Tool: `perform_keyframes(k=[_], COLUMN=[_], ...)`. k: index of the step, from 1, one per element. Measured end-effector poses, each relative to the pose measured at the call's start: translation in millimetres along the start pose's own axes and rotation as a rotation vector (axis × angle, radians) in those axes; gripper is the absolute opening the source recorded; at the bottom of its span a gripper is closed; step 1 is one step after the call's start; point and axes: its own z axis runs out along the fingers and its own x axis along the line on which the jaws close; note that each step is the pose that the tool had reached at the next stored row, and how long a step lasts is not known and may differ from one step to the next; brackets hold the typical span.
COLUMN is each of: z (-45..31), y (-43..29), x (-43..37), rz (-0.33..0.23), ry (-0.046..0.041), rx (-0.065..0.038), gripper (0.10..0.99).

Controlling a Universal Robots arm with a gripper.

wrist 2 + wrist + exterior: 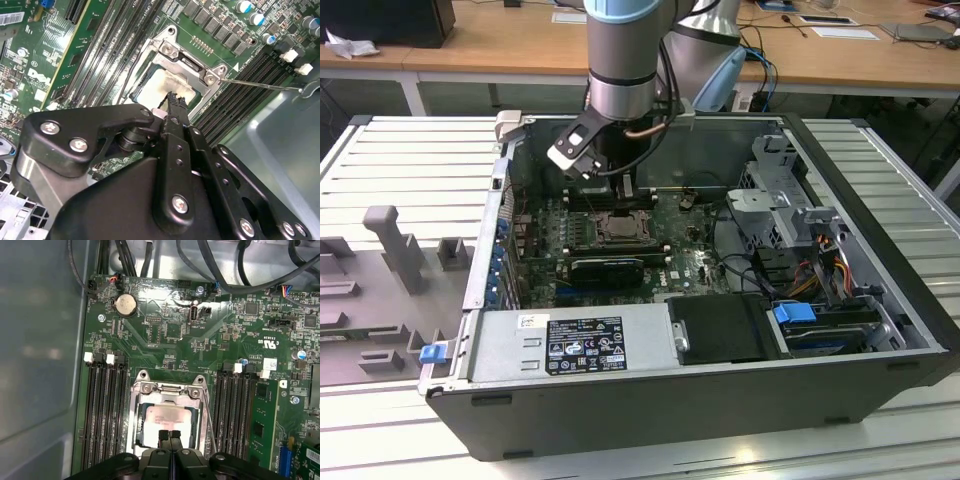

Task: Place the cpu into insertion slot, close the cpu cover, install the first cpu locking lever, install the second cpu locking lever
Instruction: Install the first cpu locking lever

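Inside the open case (pixel 720 405), at 12 o'clock from the long black expansion card (pixel 608 268) in the exterior view, you have the insertion slot (pixel 620 228), with the arm (pixel 625 60) reaching down over its 12 o'clock side. In the first wrist view the cpu (pixel 164 417) lies in that slot, its pale top showing through the window of the cpu cover (pixel 169 388). The cover looks lowered over the chip, though I cannot tell whether it sits fully flat. Your gripper (pixel 170 434) is narrow, its fingertips (pixel 164 436) pressed together with nothing visible between them, just above the chip near the frame's edge. If you press down here, the tips may land on the bare chip instead of the frame, scuffing it or loading the pins beneath unevenly. In the second wrist view a thin wire lever (pixel 260 84) stands out loose across the memory slots (pixel 235 102). Sweep sideways without watching it and the closed tips could slip off the wire and strike the slots or nearby board parts. Try to latch it over a cover that is not seated and it may spring back.
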Motion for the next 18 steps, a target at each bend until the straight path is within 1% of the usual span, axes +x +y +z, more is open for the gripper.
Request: perform_keyframes(k=[3,9,18], z=[-5.1,-11.7,-16.9], y=[0.2,0.4,0.6], x=[0.2,0.4,0.5], rz=[0.000,0.000,0.000], ry=[0.0003,0.0004,0.0003], rx=[0.000,0.000,0.000], gripper=[0.106,0.106,0.106])
